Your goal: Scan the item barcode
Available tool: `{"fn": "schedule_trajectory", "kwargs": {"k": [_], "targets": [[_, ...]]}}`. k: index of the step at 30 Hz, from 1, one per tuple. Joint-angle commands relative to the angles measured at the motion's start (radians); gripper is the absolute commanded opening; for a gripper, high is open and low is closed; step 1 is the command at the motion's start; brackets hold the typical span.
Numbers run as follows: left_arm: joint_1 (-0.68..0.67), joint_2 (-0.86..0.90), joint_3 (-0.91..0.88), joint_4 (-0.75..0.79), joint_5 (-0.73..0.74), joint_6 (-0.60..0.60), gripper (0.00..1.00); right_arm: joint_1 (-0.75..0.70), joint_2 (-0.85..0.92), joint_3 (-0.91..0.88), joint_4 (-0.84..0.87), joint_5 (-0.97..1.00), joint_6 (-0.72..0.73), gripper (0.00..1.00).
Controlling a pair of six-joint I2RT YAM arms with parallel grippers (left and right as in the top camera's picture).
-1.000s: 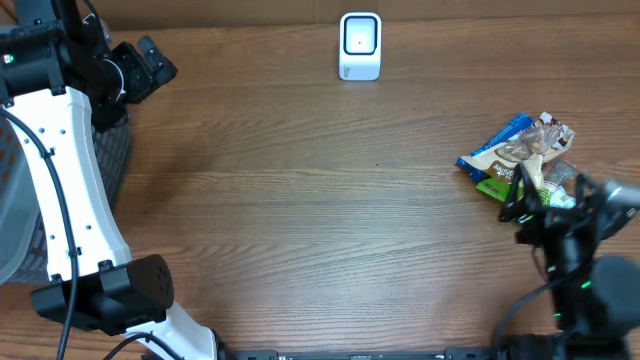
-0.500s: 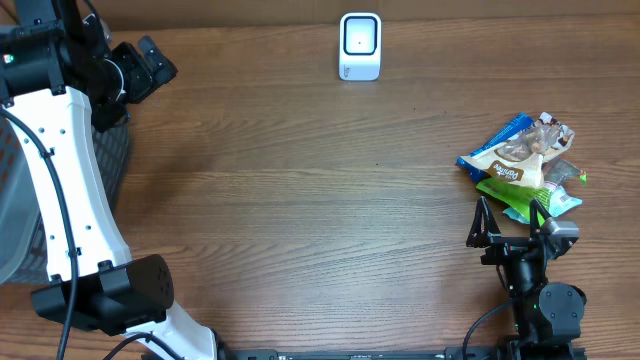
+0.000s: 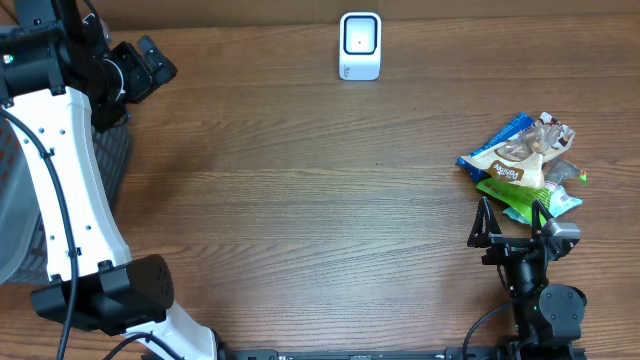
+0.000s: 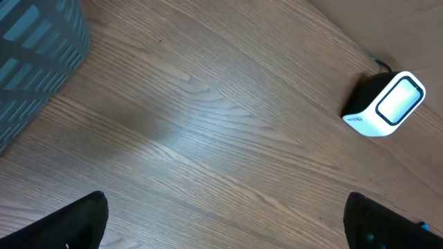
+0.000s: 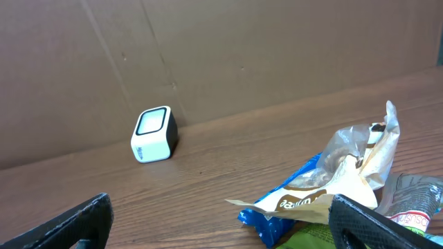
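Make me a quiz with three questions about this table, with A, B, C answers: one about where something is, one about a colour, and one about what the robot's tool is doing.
1. Where is the scanner?
A) at the far edge of the table
B) at its near edge
C) on the floor

2. What colour is the scanner's case?
A) red
B) white
C) green

3. The right tool is:
A) shut on the scanner
B) shut tight on nothing
C) open and empty

Answers:
1 A, the overhead view shows it at the far side.
2 B, its case is white around a pale screen.
3 C, its fingers stand wide apart with nothing between them.
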Motion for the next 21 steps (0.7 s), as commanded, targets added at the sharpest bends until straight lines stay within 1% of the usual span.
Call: {"fn": "schedule_trajectory", "kwargs": {"k": [1, 17, 21], "targets": [[-0.006, -0.003, 0.019, 0.001, 0.008, -0.011, 0.99, 0.005, -0.012, -0.010, 0.002, -0.001, -0.011, 1.00], [-0.006, -0.004, 0.019, 0.001, 0.008, -0.011, 1.00, 0.005, -0.012, -0.010, 0.002, -0.001, -0.011, 1.00], [-0.007, -0.044, -0.007, -0.029, -0.035, 0.047, 1.00, 0.005, -0.012, -0.010, 0.002, -0.001, -0.011, 1.00]]}}
